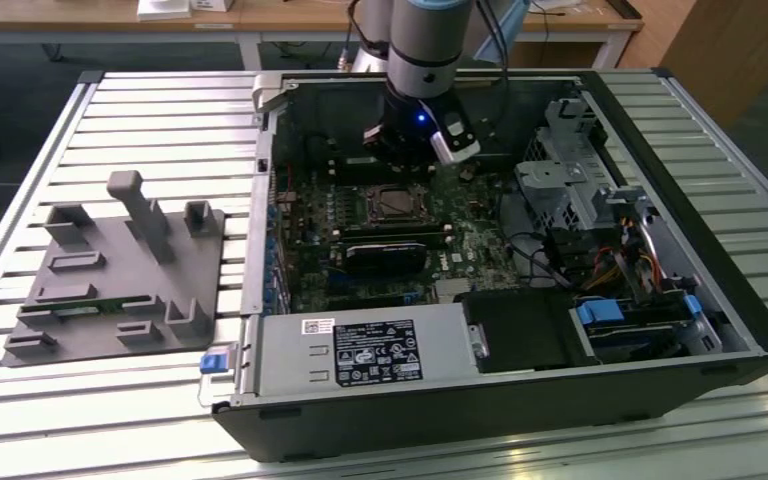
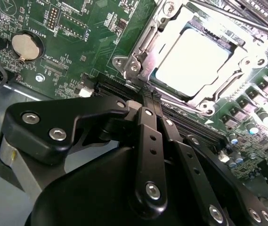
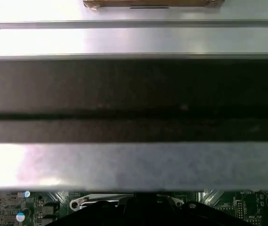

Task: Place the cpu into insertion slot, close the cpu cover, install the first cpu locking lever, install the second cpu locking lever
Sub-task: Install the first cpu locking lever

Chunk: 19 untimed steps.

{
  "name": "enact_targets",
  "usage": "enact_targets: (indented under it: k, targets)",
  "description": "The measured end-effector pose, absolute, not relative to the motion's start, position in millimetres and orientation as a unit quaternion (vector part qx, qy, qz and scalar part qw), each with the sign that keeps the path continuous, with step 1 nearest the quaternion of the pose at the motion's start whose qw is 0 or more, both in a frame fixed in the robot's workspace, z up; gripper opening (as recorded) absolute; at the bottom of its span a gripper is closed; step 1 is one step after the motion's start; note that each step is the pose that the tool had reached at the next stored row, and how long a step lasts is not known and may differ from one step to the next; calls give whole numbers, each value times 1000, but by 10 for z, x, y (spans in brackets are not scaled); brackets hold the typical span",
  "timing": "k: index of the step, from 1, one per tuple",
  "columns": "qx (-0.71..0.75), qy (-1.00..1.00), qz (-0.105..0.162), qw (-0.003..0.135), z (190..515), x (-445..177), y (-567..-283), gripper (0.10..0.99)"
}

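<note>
Slatted metal worktop carries an open black computer case. Black claw, fingers pressed together and empty, hovers just beside the square metal-rimmed insertion slot. Pale silver cpu sits seated, thin silver cpu cover framing it. Judgement: lever work; press squarely, avoid slipping onto the green board.

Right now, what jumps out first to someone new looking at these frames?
The open computer case on the slatted table, with the arm reaching down into it over the green motherboard. In the second wrist view, the bright silver cpu sits in its socket, framed by the cpu cover, with the gripper just in front of it. A grey fixture block stands at the exterior view's left.
</note>
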<state>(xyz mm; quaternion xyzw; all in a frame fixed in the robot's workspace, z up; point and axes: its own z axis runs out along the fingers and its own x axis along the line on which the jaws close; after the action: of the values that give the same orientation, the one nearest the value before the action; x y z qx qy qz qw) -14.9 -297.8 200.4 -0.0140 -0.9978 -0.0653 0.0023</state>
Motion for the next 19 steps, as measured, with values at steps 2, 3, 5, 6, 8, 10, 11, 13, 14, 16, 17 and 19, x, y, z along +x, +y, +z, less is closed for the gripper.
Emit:
enact_targets:
  k: [2, 3, 5, 6, 8, 10, 11, 13, 14, 16, 17, 19]
  targets:
    - [-14, -998, -65, 2, 2000, -147, -2978, 106]
    - [-14, -998, -65, 2, 2001, -147, -2979, 106]
    - [-14, -998, -65, 2, 2011, -146, -2978, 106]
    - [-14, -998, -65, 2, 2019, -146, -2978, 106]
    - [-14, -998, -64, 2, 2024, -145, -2977, 106]
    - [-14, -998, -60, 2, 2024, -146, -2977, 106]
    - [-14, -998, -58, 2, 2021, -146, -2976, 106]
    - [-14, -998, -55, 2, 2014, -145, -2973, 106]
    - [-14, -998, -53, 2, 2012, -144, -2971, 106]
    - [-14, -999, -49, 2, 2005, -143, -2966, 106]
    - [-14, -999, -47, 2, 2002, -143, -2965, 106]
    - [-14, -999, -42, 2, 1997, -143, -2961, 106]
